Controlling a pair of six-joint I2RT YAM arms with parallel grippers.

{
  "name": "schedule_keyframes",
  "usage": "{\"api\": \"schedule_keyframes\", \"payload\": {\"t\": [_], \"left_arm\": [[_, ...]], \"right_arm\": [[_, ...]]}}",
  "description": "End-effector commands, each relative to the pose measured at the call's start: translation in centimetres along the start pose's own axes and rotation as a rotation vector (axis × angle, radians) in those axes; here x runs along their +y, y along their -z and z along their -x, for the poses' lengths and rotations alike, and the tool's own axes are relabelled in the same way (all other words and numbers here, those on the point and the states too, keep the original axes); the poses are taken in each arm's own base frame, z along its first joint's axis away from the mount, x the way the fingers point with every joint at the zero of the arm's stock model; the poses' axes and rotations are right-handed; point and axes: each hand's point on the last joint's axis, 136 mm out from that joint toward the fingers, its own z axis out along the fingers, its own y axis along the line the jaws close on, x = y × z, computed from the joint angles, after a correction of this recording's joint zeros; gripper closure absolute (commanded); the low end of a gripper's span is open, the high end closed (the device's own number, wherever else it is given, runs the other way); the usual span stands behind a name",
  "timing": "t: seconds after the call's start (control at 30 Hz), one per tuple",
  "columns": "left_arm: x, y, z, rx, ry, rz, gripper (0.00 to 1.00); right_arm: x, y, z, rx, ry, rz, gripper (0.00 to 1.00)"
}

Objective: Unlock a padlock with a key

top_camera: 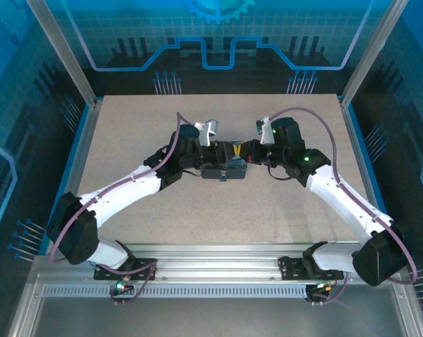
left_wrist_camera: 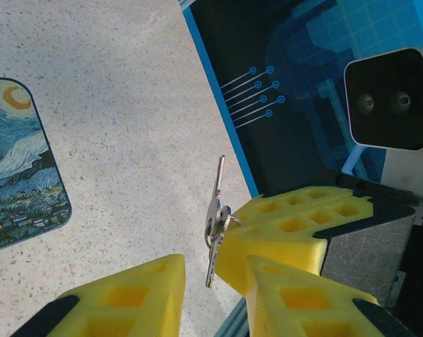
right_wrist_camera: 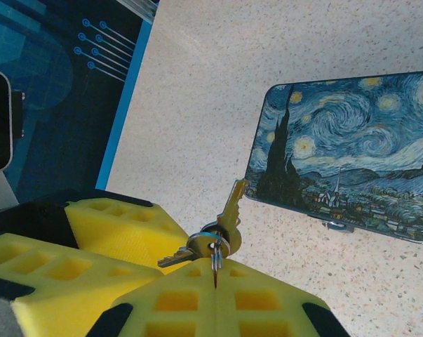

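I see my right pincer (right_wrist_camera: 193,261) clamped on one key of the bunch (right_wrist_camera: 218,235), held above the desk (right_wrist_camera: 197,84) near the painted tin (right_wrist_camera: 351,147), while my left pincer (left_wrist_camera: 215,284) stands narrow, its fingers apart with another key's lower tip hanging between them.

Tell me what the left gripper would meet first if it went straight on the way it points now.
Probably the small bunch of silvery metal keys on a ring, hanging just ahead of the left gripper, pinched by the right gripper; depth is unclear.
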Motion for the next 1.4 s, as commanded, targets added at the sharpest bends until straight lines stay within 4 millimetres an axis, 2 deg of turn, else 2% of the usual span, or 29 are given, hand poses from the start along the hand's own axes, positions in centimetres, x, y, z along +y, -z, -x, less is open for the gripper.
{"api": "schedule_keyframes", "payload": {"t": [0.0, 0.1, 0.2, 0.33, 0.6, 0.73, 0.87, 1.0, 1.1, 1.17, 1.23, 1.37], "left_arm": [[-1.4, 0.5, 1.3, -0.031, -0.046, -0.031, 0.75], [-1.3, 0.6, 1.5, -0.04, -0.049, -0.026, 0.75], [-1.1, 0.9, 1.7, -0.052, -0.048, -0.011, 0.67], [-0.5, 1.5, 2.3, -0.078, -0.045, 0.004, 0.68], [-1.2, 2.0, 2.7, -0.09, -0.057, -0.023, 0.69], [-1.4, 1.9, 2.7, -0.088, -0.062, -0.03, 0.74], [-1.4, 2.0, 2.7, -0.091, -0.064, -0.028, 0.83], [-1.4, 2.1, 2.7, -0.09, -0.07, -0.026, 1.0], [-1.2, 2.3, 2.6, -0.087, -0.078, -0.009, 1.0], [-1.0, 2.5, 2.7, -0.082, -0.08, 0.001, 1.0], [-0.7, 2.7, 2.6, -0.062, -0.084, 0.022, 1.0], [0.2, 3.1, 2.2, 0.012, -0.099, 0.083, 1.0]], "right_arm": [[2.3, 0.6, 0.3, -0.015, 0.022, 0.086, 0.98], [2.5, 0.6, 0.2, -0.012, 0.022, 0.092, 0.98], [2.6, 0.7, 0.1, -0.01, 0.022, 0.099, 0.98], [2.8, 0.8, 0.1, -0.008, 0.019, 0.114, 0.98], [2.8, 0.4, -0.2, 0.004, 0.009, 0.125, 0.99], [2.8, 0.3, -0.3, 0.009, 0.003, 0.13, 0.99], [2.9, 0.3, -0.3, 0.009, 0.005, 0.133, 0.99], [2.8, 0.2, -0.5, 0.018, 0.006, 0.132, 0.98], [2.4, 0.2, -0.7, 0.027, 0.004, 0.128, 0.94], [1.8, 0.2, -0.6, 0.032, -0.012, 0.126, 0.86], [0.6, 0.3, -0.4, 0.029, -0.037, 0.113, 0.78], [-1.4, 1.1, 0.0, 0.01, -0.059, 0.094, 0.68]]}}
